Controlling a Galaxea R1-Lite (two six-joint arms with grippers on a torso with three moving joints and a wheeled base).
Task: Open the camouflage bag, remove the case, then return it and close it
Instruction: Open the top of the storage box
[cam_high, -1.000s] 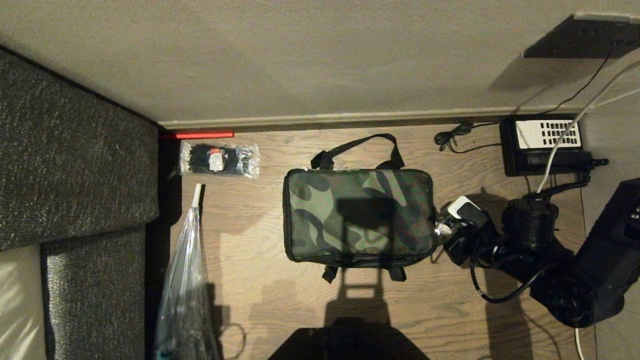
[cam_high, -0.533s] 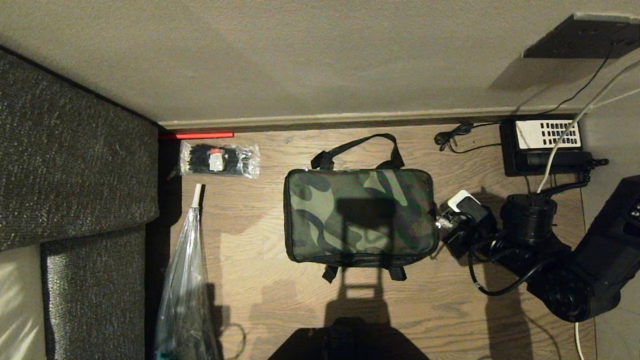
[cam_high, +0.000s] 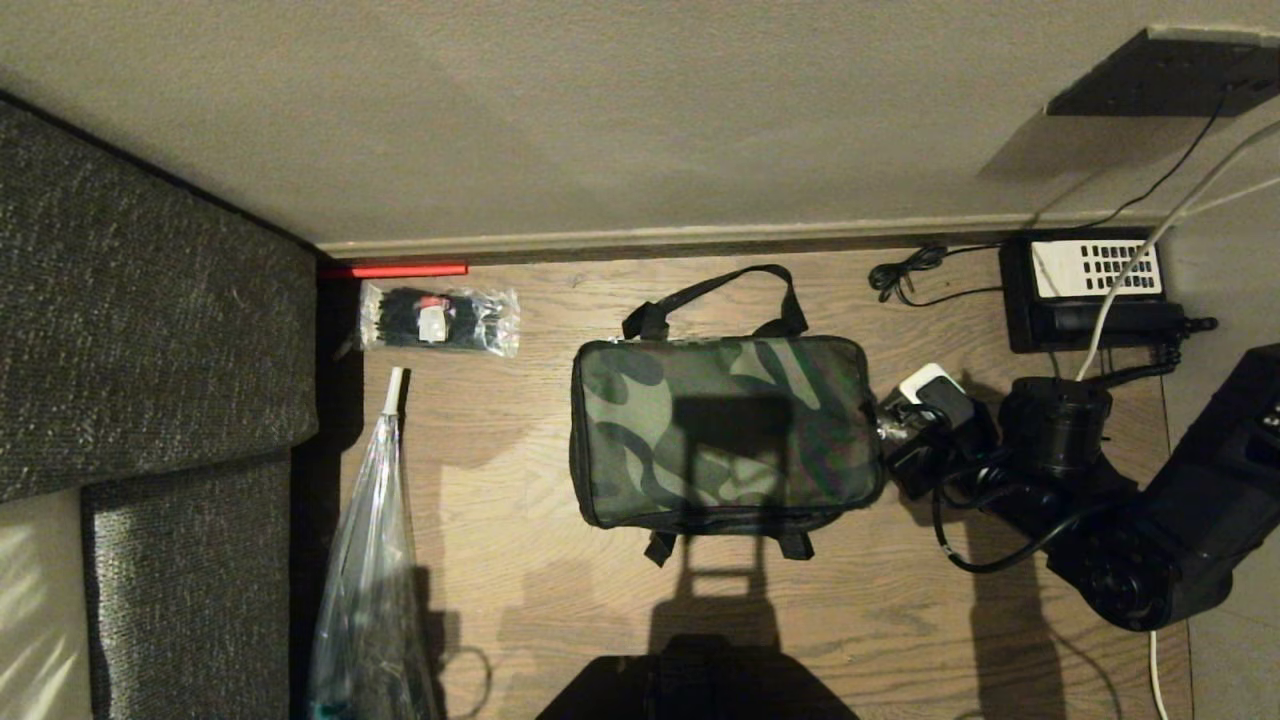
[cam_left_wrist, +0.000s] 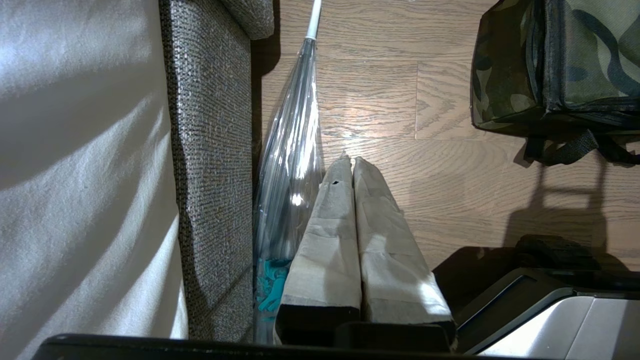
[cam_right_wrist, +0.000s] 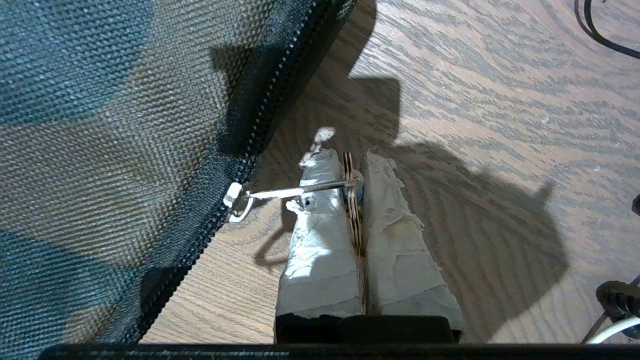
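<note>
Head view: bag (cam_high: 725, 435) lies flat on the wood floor (cam_high: 520, 590), mid-way along the wall skirting, lid side up and zipped shut all round as far as can be seen. Case not visible; judged to be inside the bag.

Right claw (cam_high: 893, 432) sits at the bag's right end, touching it. Right wrist view shows it clenched on the metal zip pull (cam_right_wrist: 295, 190), the tab pinched between the taped fingers (cam_right_wrist: 320, 235), slider at the bag's side seam. Left claw (cam_left_wrist: 350, 165) is parked low near the sofa (cam_high: 150, 300) and a folded clear umbrella (cam_high: 375, 560), fingers pressed together, holding nothing.

Handling, as judgement:
- Bag is soft woven fabric, boxy but yielding. Nothing pins it, so a sideways tug on the zip would likely drag or twist the whole bag over the smooth floor rather than run the slider.
- Zip pull is small, thin and slick metal; it could slip out of the fingers if the pull goes off the line of the teeth. Best hold is deep on the tab, pulling along the zip track, slowing at the corners.
- Webbing handles (cam_high: 715, 295) offer a second hold for steadying or lifting; they are limp.
- Case inside is probably rigid and adds some weight, which helps anchor the bag a little.

Nearby: packet of ties (cam_high: 440, 320) by the sofa, desk phone (cam_high: 1090, 290) near the right wall, cables close to the right arm.
</note>
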